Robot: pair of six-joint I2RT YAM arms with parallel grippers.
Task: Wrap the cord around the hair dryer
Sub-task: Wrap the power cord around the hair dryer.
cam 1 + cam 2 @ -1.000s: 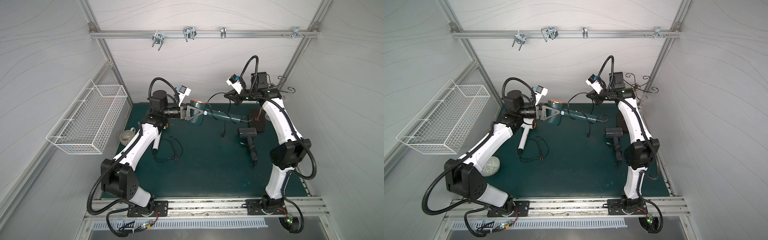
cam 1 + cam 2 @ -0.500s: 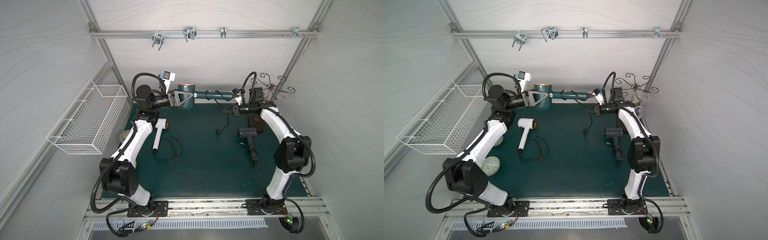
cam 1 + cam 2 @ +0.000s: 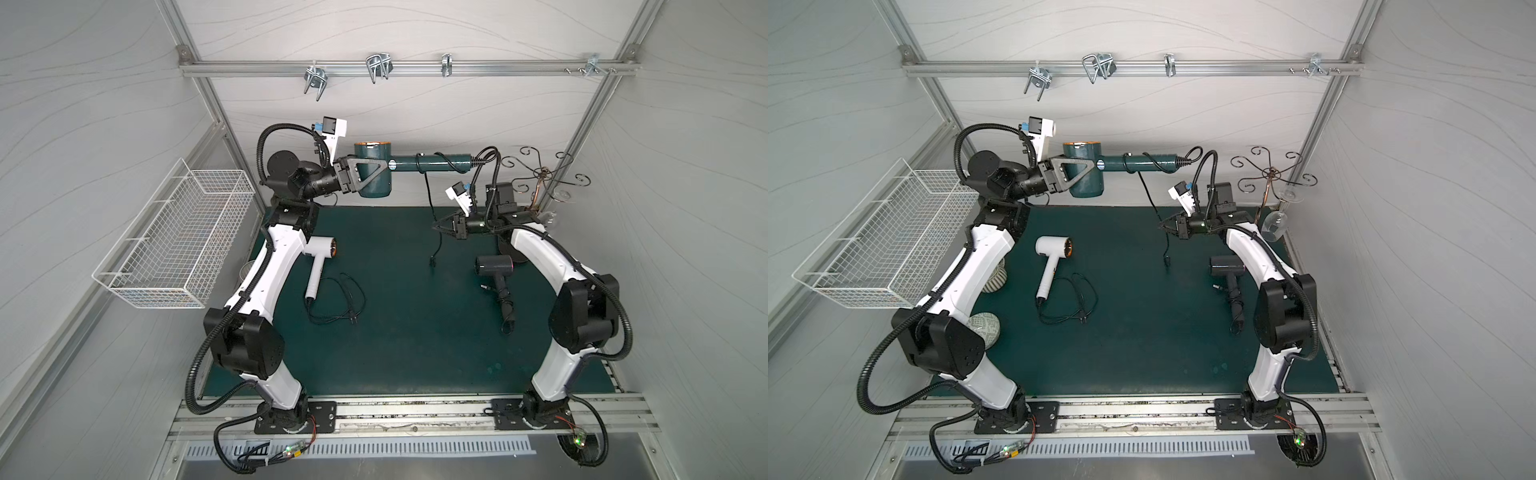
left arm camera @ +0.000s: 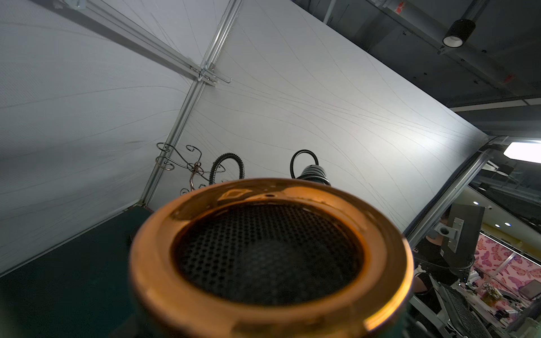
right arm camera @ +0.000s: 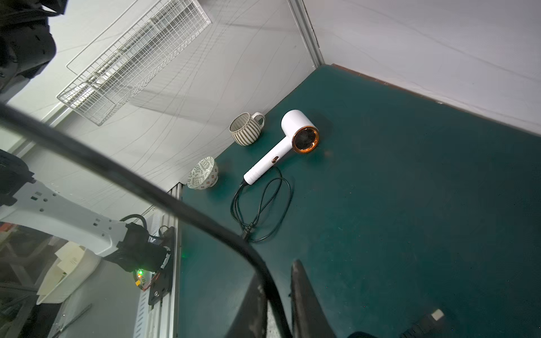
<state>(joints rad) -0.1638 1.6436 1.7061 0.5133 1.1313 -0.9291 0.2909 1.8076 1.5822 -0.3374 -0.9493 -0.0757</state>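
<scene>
Of the three hair dryers here, the dark green hair dryer (image 3: 405,165) is the only one off the worktop (image 3: 415,345). It is held level in the air near the back wall, with its barrel clamped in the left gripper (image 3: 365,176) and its handle pointing toward the right arm. In the left wrist view its copper-rimmed mesh end (image 4: 269,248) fills the lower frame.

Its black cord (image 3: 428,191) leaves the handle's end in a small loop, winds around the handle and drops to the right gripper (image 3: 436,226). In the right wrist view the cord passes between the two fingers (image 5: 304,292), whose jaws stand slightly apart, with a sliver of green showing beside it. Whether they pinch it, I cannot tell. Below the gripper the cord hangs on to its plug (image 3: 432,262), low over the worktop.

The other two dryers lie flat. One white hair dryer (image 3: 318,259) is near the left arm, its cord in loose loops (image 3: 340,299) beside it. One black hair dryer (image 3: 494,266) is near the right arm, with dark cord bunched along its handle.

At the left edge sit one striped mug (image 5: 246,130) and one patterned bowl (image 5: 203,172). One wire basket (image 3: 174,237) hangs on the left wall. One scrolled metal rack (image 3: 540,174) in the far right corner carries a single wine glass (image 3: 1277,222).
</scene>
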